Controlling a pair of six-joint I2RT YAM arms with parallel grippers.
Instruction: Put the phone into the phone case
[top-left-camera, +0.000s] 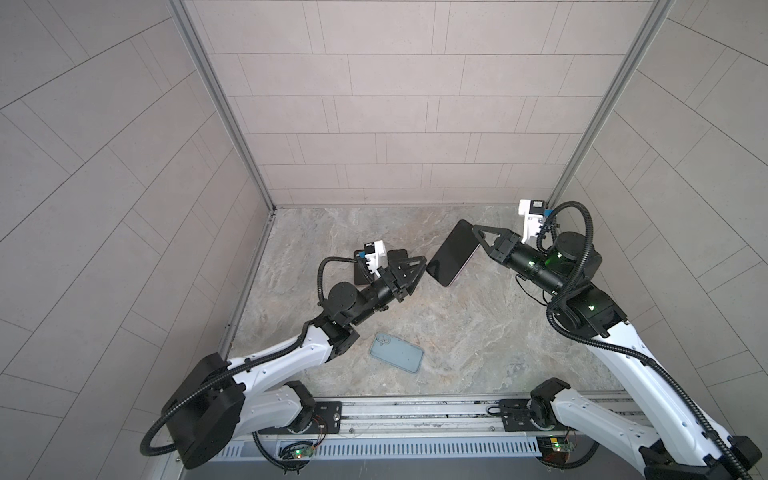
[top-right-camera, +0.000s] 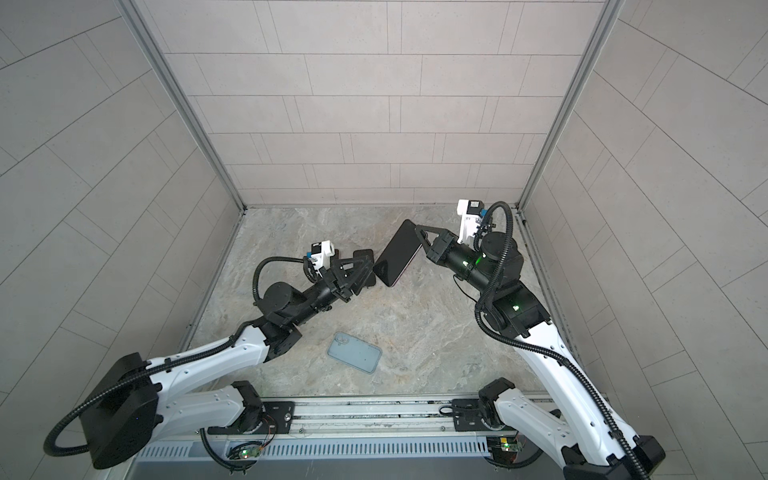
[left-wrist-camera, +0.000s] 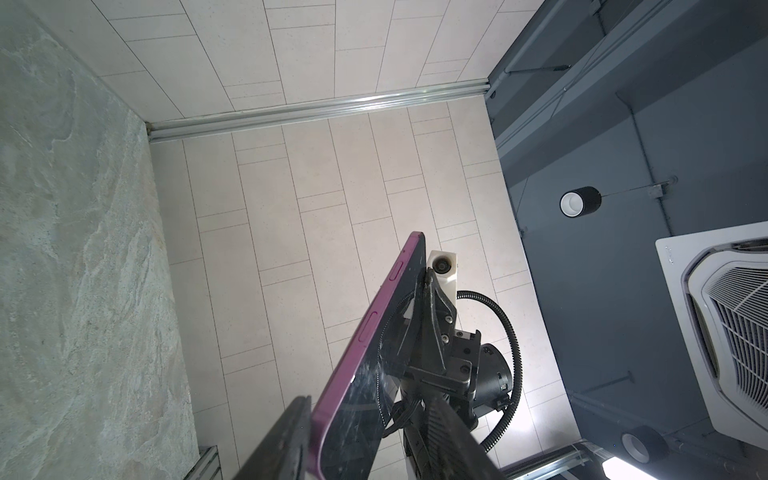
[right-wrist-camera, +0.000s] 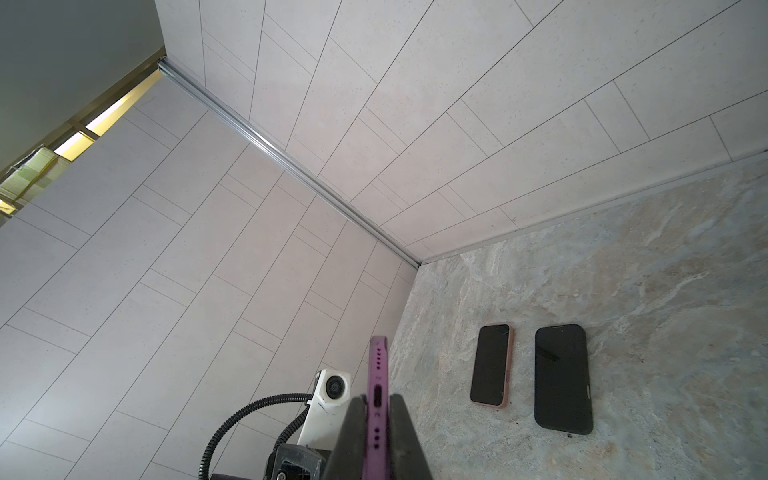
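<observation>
A purple phone (top-left-camera: 453, 253) (top-right-camera: 397, 255) with a dark screen hangs tilted above the table. My right gripper (top-left-camera: 475, 227) (right-wrist-camera: 378, 401) is shut on its far end, clamping it face to back beside the charging port. My left gripper (top-left-camera: 422, 264) (left-wrist-camera: 365, 419) is open around the phone's (left-wrist-camera: 374, 374) near end. One of its fingers (left-wrist-camera: 291, 440) lies against the purple side edge, and the other stands clear of the screen. The pale blue-grey phone case (top-left-camera: 397, 353) (top-right-camera: 354, 348) lies open side up on the table, near the front and below the left arm.
Two other phones lie side by side at the back left of the table, one with a pink rim (right-wrist-camera: 490, 365) and a black one (right-wrist-camera: 563, 378), partly hidden under the left wrist in both top views. Tiled walls enclose the table on three sides, and a metal rail (top-left-camera: 415, 409) runs along the front.
</observation>
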